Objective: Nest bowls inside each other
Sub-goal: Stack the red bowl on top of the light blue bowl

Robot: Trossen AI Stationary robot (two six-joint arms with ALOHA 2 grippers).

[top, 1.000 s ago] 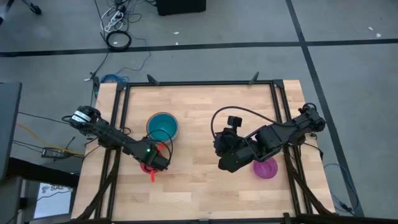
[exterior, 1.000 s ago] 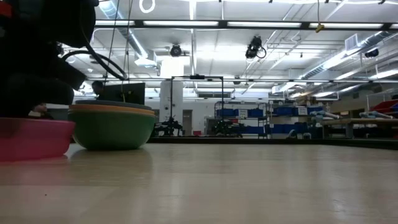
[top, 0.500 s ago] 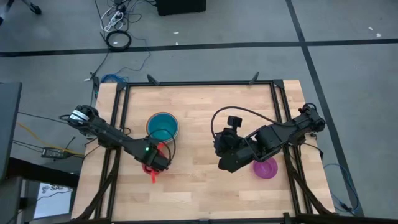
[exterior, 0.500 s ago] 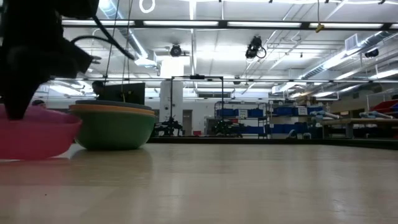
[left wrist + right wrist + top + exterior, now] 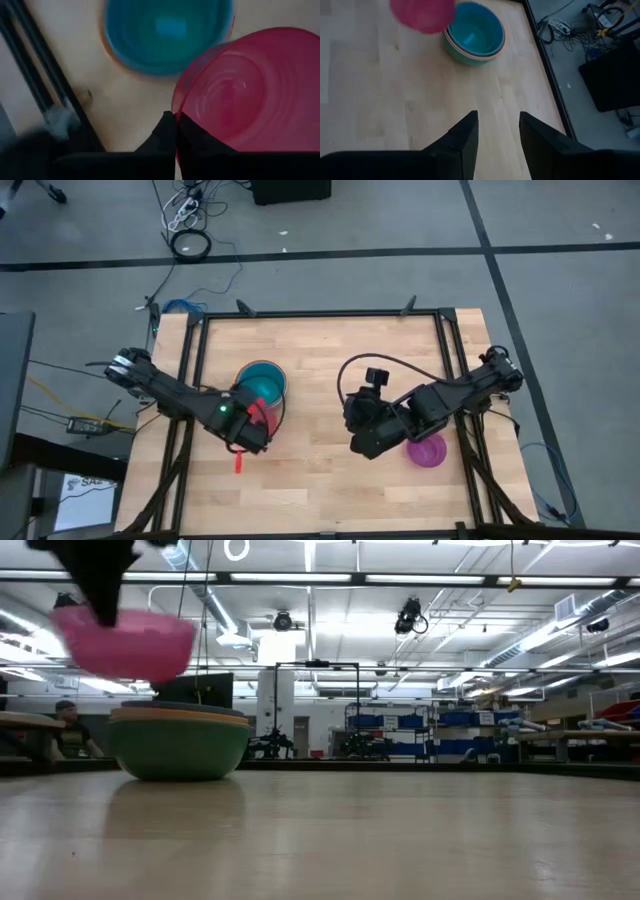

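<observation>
The left gripper (image 5: pixel 175 131) is pinched on the rim of the red bowl (image 5: pixel 240 90), holding it in the air just beside the stack (image 5: pixel 262 384) at the table's (image 5: pixel 330 340) left. The right gripper (image 5: pixel 497 132) hovers right of centre, fingers apart, empty. The purple bowl (image 5: pixel 428 451) sits near right.

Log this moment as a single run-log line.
left gripper: shut on red bowl, lifted beside nested stack | right gripper: open, idle | purple bowl: on table

Bright overhead strip lights (image 5: pixel 400 579), red bowl (image 5: pixel 125 640) motion-blurred (wrist views soft)
</observation>
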